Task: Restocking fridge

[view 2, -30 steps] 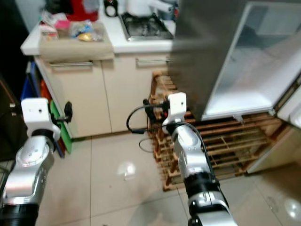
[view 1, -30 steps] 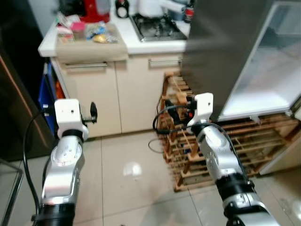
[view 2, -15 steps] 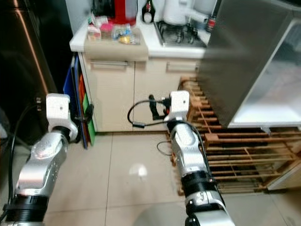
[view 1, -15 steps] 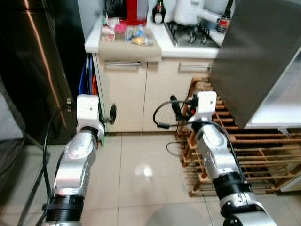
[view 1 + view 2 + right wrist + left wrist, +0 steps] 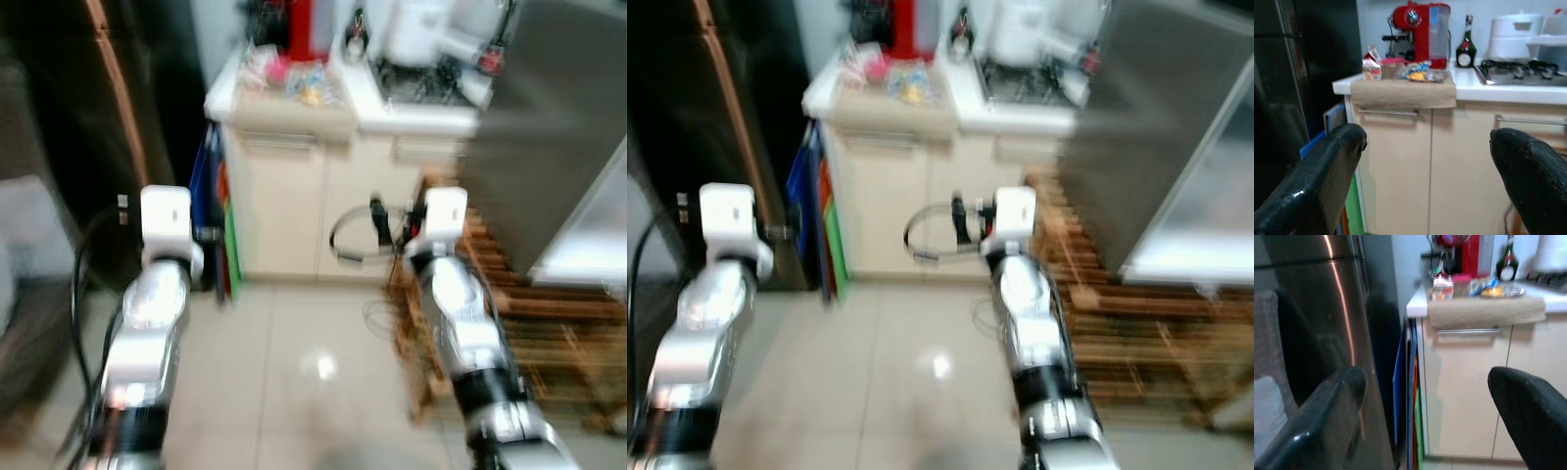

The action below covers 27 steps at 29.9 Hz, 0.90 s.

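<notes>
- Swinging leftward over the last second, the head camera now has the dark tall fridge [image 5: 69, 117] taking up the left of the picture, while the open steel door [image 5: 549, 127] with its white shelf has slid to the right edge; this is the robot turning, not the furniture moving.
- Blur in both eye views suggests the turn is under way.
- Both arms ride forward at chest height, and neither carries anything. The left gripper [image 5: 1425, 411] has its fingers spread wide, with nothing between them; it faces the gap between the dark fridge and the cabinet.
- The right gripper [image 5: 1425, 171] is likewise spread and empty, aimed at the cabinet front.
- Items to stock, I judge, are the small packets [image 5: 1400, 69] on the brown cloth [image 5: 1403, 93] at the counter's left end, beside the red coffee machine [image 5: 1422, 32]: a small carton, a pink-lidded tub, wrapped goods. They lie well ahead of both grippers.
- So the task looks barely begun: approach, not picking.
- Labels on the packets are too small to read, and the open fridge's interior is cut off.
</notes>
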{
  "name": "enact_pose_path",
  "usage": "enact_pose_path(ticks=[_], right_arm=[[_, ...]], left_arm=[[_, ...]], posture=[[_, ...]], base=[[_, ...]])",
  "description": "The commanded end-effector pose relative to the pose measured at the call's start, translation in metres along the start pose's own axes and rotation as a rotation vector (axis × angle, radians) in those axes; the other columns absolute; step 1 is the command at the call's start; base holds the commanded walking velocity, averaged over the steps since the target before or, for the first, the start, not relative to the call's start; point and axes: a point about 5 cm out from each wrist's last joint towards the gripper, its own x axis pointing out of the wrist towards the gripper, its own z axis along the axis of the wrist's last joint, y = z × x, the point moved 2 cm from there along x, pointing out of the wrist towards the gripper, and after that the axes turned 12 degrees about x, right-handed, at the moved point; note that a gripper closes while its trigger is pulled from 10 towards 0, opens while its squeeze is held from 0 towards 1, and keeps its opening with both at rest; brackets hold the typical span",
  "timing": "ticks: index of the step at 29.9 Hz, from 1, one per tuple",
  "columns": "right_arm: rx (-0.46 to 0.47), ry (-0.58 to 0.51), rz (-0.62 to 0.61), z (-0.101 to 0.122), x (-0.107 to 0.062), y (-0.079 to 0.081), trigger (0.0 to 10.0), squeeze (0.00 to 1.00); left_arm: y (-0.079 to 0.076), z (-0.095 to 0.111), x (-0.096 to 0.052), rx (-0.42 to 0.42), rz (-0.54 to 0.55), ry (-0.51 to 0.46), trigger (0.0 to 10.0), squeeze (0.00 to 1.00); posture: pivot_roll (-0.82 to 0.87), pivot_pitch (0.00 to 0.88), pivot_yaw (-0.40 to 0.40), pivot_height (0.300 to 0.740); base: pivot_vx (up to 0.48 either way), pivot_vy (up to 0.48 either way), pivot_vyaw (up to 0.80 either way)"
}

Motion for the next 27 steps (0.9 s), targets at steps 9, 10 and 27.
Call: enact_pose_path(ticks=[9,10,27], right_arm=[[0.001,-0.005,0.004,-0.001,0.001,0.004,10.0,0.0],[-0.001,-0.007,0.003,-0.001,0.001,0.004,10.0,0.0],[-0.023,-0.042,0.035,0.005,0.003,0.013,10.0,0.0]], left_arm=[[-0.008,0.003,0.001,-0.01,-0.019,-0.011,10.0,0.0],[-0.009,0.004,0.001,-0.009,-0.025,-0.018,10.0,0.0],[-0.008,0.012,0.001,-0.001,-0.031,-0.065,10.0,0.0]], posture=[[-0.02,0.0,-0.014,0.74],[-0.02,0.0,-0.014,0.74],[-0.02,0.0,-0.008,0.74]], base=[[0.48,0.0,0.0],[0.48,0.0,0.0],[0.48,0.0,-0.09]])
